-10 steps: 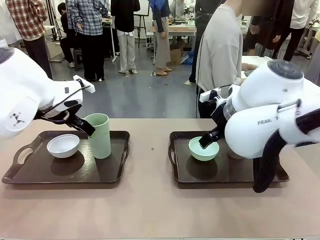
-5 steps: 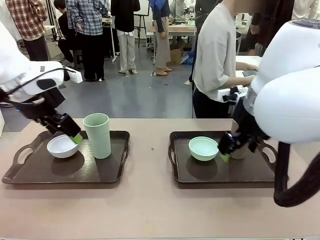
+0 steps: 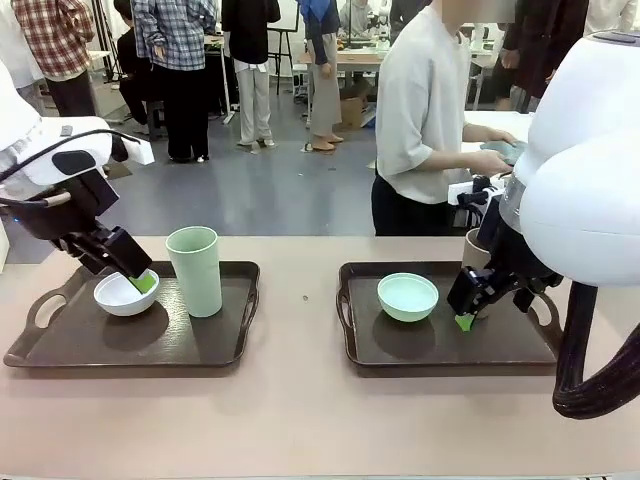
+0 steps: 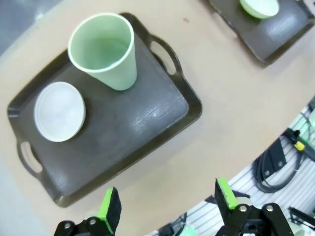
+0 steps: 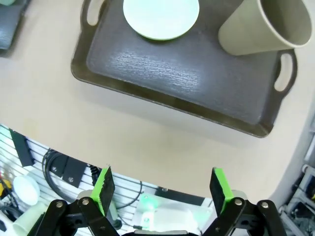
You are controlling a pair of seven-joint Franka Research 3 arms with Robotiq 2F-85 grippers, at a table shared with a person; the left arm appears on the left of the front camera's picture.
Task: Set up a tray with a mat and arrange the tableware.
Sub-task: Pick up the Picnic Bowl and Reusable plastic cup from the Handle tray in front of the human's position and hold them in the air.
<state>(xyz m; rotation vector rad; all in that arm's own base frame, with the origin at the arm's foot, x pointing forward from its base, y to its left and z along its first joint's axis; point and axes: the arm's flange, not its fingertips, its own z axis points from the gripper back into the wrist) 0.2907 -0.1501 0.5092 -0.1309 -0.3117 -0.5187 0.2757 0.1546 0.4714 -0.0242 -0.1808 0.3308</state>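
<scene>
1. A dark left tray (image 3: 100,342) lies on the left half of the bench (image 3: 300,420), its handles at its short ends.
2. The small white bowl (image 3: 122,294) sits upright and empty in the far left part of that tray.
3. The left pincer (image 4: 167,204) has its green pads spread wide with nothing between them. It hangs tilted high above the table, clear of the bowl.
4. The tall pale-green tumbler (image 3: 196,272) stands upright just right of the white bowl, near the tray's far edge. A narrow gap lies between the two.
5. A second dark tray, the right tray (image 3: 420,350), lies on the right half of the bench, well apart from the first.
6. The small mint-green bowl (image 3: 407,297) sits upright in the left half of this tray.
7. The right pincer (image 5: 161,189) is also spread wide and holds nothing. From the front its green pad hangs high above the table, just right of the mint-green bowl.
8. The tall tan-brown tumbler (image 5: 260,27) stands at the tray's far right corner, beside the handle, partly hidden behind the right arm from the front.
9. A person (image 3: 425,110) stands at the bench's far edge, turned sideways.
</scene>
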